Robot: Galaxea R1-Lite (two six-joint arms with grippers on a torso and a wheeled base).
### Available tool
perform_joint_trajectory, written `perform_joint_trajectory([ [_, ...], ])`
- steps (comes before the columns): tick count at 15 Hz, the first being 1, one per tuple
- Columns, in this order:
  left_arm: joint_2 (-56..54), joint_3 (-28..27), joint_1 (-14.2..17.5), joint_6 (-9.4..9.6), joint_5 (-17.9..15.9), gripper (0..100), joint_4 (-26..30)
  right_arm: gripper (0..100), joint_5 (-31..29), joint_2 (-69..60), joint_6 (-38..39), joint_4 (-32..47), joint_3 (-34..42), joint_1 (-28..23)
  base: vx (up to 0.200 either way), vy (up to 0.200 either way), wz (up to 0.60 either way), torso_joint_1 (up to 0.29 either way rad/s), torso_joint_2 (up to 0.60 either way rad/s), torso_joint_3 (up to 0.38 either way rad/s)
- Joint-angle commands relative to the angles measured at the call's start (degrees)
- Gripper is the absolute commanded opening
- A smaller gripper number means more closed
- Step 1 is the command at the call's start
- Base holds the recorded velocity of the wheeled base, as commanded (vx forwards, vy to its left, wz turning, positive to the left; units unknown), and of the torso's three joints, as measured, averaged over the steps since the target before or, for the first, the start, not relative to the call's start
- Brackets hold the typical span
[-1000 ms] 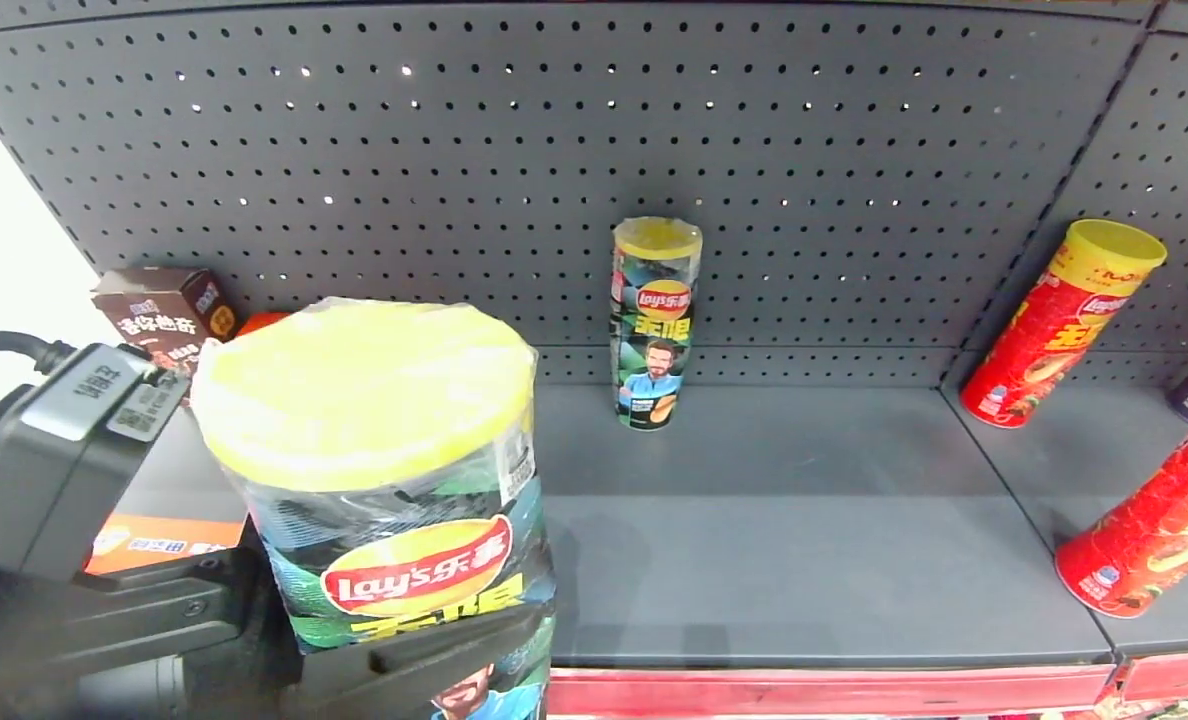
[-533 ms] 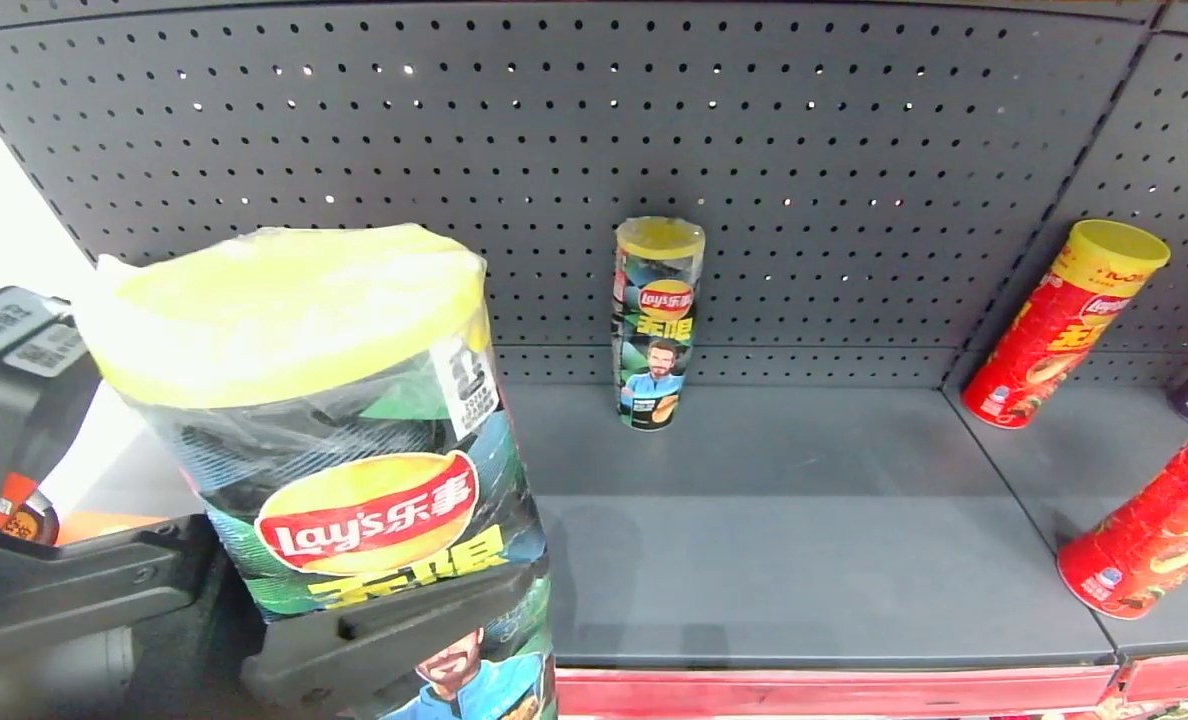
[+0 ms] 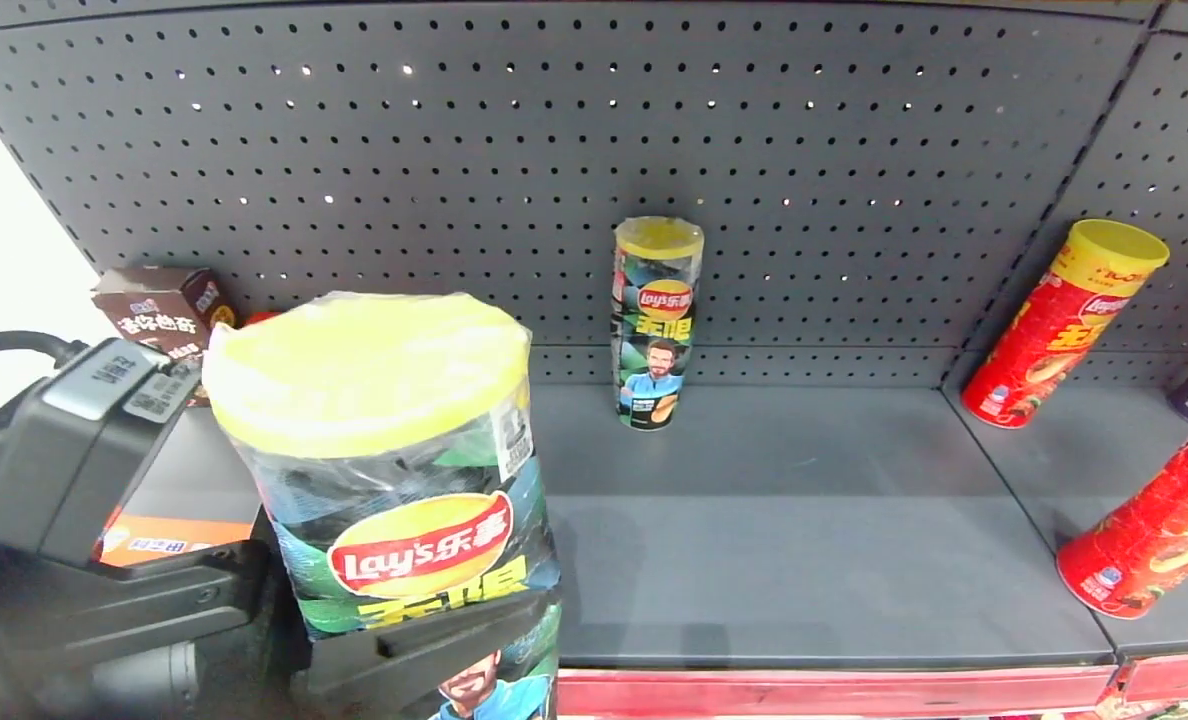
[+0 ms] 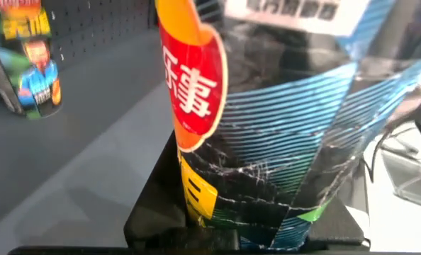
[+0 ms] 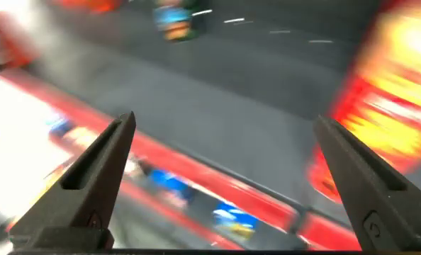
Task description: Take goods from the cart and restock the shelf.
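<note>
Two small cartons lie farthest left of the standing can [image 3: 657, 322], a green chip tube with a yellow lid, upright at the back of the shelf [image 3: 804, 530] against the pegboard [image 3: 554, 150]. The brown carton [image 3: 159, 305] stands back by the pegboard, and the orange carton [image 3: 169, 535] lies flat nearer the front, partly hidden by the left arm. Next, left of the standing can and well in front of it, the left hand [image 3: 284, 640] pinches the held can [image 3: 384, 450] (same green print, same yellow lid) low on its body, a finger on each side. That tube is nearly upright at the shelf's front edge; whether it touches the board cannot be told. Right of the standing can and well apart from it, two red cans with yellow lids stand upright, one [image 3: 1064, 320] at the back and one [image 3: 1154, 530] nearer the front. The right hand [image 5: 223, 120] hangs with fingers spread wide and nothing between them, above the red front strip [image 3: 834, 690], a blurred red can beside one finger.
</note>
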Motion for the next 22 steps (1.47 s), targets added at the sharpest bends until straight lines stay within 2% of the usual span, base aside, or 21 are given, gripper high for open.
perform_joint_trajectory([
  [1,-0.2,1.4,0.8,-0.06,-0.1,0,-0.1,100,0.9,9.9,-0.7,0.3,-4.2,5.8,0.0,0.0,0.0,0.0,0.0,0.0],
  [3,-0.7,1.3,0.9,-0.15,-0.1,0,-0.2,100,0.8,16.5,-0.9,-0.6,-6.5,8.4,0.0,0.0,0.0,0.0,0.0,0.0],
  [6,-0.6,1.2,1.9,-0.15,-0.1,0,-0.2,100,-0.1,28.7,-2.0,-12.6,-7.3,14.6,0.0,0.0,0.0,0.0,0.0,0.0],
  [7,-0.7,1.3,2.2,-0.24,-0.1,0,-0.2,100,-2.6,32.8,-2.3,-15.3,-7.7,15.9,0.0,0.0,0.0,0.0,0.0,0.0],
  [8,-0.7,1.3,2.2,-0.24,-0.1,0,-0.2,100,-2.6,32.8,-2.3,-15.3,-7.7,15.9,0.0,0.0,0.0,0.0,0.0,0.0],
  [9,-0.8,1.3,2.8,-0.24,-0.1,0,-0.2,100,-8.5,39.1,-3.0,-19.8,-8.2,18.0,0.0,0.0,0.0,0.0,0.0,0.0],
  [10,-0.9,1.3,3.5,-0.15,-0.1,0,-0.2,100,-8.7,41.7,-2.9,-21.5,-8.9,18.9,0.0,0.0,0.0,0.0,0.0,0.0],
  [16,-1.3,1.4,3.9,-0.24,-0.1,0,0.0,100,-9.2,54.7,-2.5,-31.0,-14.6,19.6,0.0,0.0,0.0,0.0,0.0,0.0],
  [19,-1.3,1.4,4.3,-0.24,-0.1,0,0.1,100,-9.1,61.9,-2.6,-34.6,-20.4,19.2,0.0,0.0,0.0,0.0,0.0,0.0],
  [22,-1.3,1.4,4.3,-0.24,-0.2,0,0.1,100,-9.0,68.3,-2.5,-34.9,-28.6,18.6,0.0,0.0,0.0,0.0,0.0,0.0],
])
